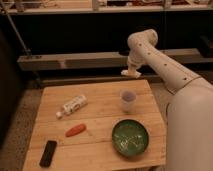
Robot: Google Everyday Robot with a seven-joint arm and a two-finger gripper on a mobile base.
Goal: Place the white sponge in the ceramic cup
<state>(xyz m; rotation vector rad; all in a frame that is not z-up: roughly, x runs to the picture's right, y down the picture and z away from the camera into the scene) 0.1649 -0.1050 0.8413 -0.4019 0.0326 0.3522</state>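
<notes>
The ceramic cup is small, white and handleless, and stands upright on the right half of the wooden table. My gripper hangs from the white arm above the table's back edge, behind and above the cup. It is shut on a pale flat piece, the white sponge. The sponge is clear of the cup and in the air.
A wide green bowl sits in front of the cup. A white labelled bottle lies on its side at the left. An orange carrot-shaped piece and a black flat device lie front left. My arm's body fills the right edge.
</notes>
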